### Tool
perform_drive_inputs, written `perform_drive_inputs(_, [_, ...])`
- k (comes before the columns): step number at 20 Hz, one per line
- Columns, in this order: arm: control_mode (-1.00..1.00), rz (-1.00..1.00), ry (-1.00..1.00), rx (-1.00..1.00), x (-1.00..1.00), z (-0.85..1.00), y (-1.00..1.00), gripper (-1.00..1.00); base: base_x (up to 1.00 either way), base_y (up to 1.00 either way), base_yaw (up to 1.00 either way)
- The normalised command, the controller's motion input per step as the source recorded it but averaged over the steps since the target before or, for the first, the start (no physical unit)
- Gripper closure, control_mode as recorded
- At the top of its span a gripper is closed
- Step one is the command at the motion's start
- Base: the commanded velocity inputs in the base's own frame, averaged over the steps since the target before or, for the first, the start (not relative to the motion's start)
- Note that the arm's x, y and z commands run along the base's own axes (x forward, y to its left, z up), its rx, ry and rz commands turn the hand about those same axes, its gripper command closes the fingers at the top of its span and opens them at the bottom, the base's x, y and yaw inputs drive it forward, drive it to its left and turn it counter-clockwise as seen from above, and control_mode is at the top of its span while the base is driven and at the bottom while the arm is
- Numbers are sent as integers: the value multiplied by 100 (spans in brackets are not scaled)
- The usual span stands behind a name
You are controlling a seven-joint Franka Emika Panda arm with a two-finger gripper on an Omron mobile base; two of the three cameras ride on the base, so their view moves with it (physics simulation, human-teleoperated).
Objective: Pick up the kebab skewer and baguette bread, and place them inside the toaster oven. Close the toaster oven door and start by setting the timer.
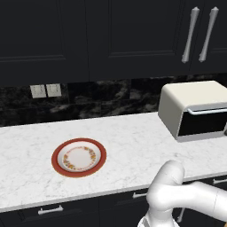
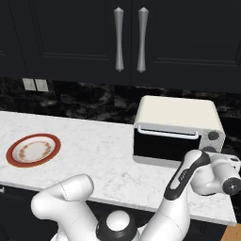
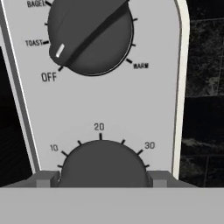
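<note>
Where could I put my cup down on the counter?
Between the plate and the toaster oven lies a wide bare stretch of white counter. More bare marble runs behind the plate, up to the dark wall. It gets crowded at the oven's right end, where the arm reaches in and the gripper sits at the lower dial.

The arm is extended low toward the toaster oven, wrist levelled at its right front. The gripper is set with fingers spread either side of the lower dial.
</note>
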Motion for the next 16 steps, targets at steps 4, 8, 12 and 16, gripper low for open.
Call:
perform_drive_inputs(4, [-100,-15,0,12,0,-25,0,100,0,0,0])
perform_drive_inputs(8, [-100,-11,0,18,0,-29,0,100,0,0,0])
perform_drive_inputs(12, [-100,-10,0,19,0,-34,0,100,0,0,0])
perform_drive_inputs(16, [-100,-12,0,18,0,-42,0,100,0,0,0])
